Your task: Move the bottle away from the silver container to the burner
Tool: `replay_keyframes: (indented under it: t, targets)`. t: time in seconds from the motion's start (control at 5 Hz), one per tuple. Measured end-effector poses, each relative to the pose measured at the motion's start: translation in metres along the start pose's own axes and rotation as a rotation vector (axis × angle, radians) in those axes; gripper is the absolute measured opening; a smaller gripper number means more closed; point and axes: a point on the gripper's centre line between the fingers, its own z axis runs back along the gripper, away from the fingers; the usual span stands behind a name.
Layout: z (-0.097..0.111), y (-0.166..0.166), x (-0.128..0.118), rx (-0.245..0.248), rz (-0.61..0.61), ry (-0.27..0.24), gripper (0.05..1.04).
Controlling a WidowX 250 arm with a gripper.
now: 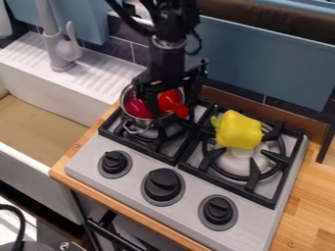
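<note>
gap: between pot [139,122] and yellow pepper [239,130] — narrow | obstacle: yellow pepper — over right burner [236,162]

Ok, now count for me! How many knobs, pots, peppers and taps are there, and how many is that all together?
Knobs: 3
Pot: 1
Pepper: 1
Tap: 1
Total: 6
</note>
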Motion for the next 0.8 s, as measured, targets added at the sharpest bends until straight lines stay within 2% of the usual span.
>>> replay_keyframes:
  t: [0.4,0.8]
  targets:
    - [-0.0057,-0.0016,-0.0032,0.015,0.002,0.0,0.969]
    - [-0.005,-0.0028,-0.0027,0.002,0.005,0.012,0.411]
